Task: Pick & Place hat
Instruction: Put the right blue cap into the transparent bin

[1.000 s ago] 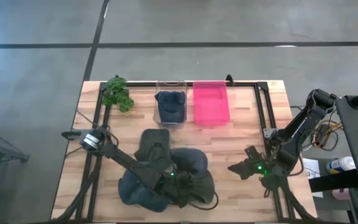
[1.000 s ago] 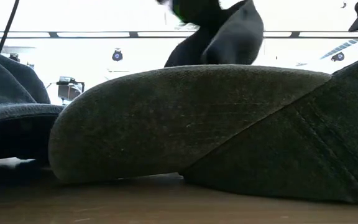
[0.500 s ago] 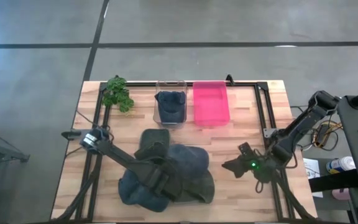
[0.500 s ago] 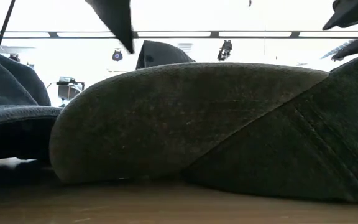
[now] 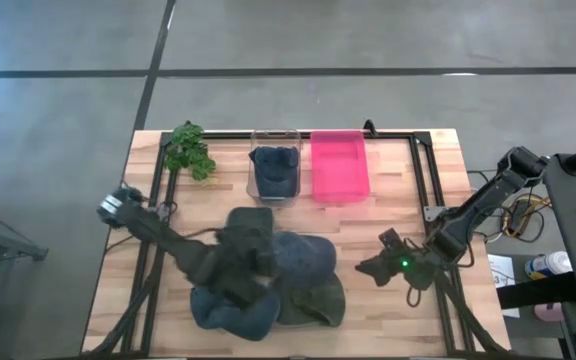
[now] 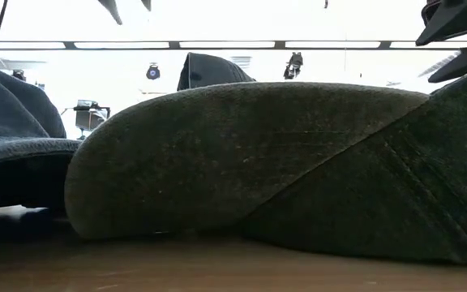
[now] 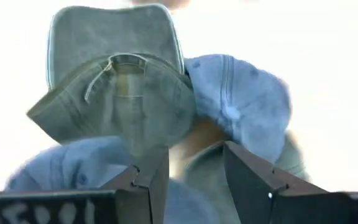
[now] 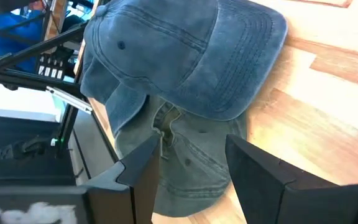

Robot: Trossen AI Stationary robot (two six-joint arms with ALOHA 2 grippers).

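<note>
**Four caps heaped near the front edge, a fifth in the clear bin**

The heap (image 5: 268,280) sits at the middle of the surface (image 5: 388,220) toward its front edge: an olive cap (image 5: 250,228) on the far side, a blue denim cap (image 5: 303,258) beside it, another olive cap (image 5: 313,302) under that, and a darker blue cap (image 5: 226,308) at the front left. All are soft, stitched cloth with curved brims. A fifth, navy cap (image 5: 274,168) lies in the clear bin (image 5: 274,135) at the back edge; the pink bin (image 5: 340,165) stands just beside it, and a green leafy sprig (image 5: 188,150) lies near the back left corner.

The left gripper (image 7: 194,180) hovers over the heap, fingers apart, grasping nothing. The right gripper (image 8: 191,168) sits right of the heap, also spread and empty.
</note>
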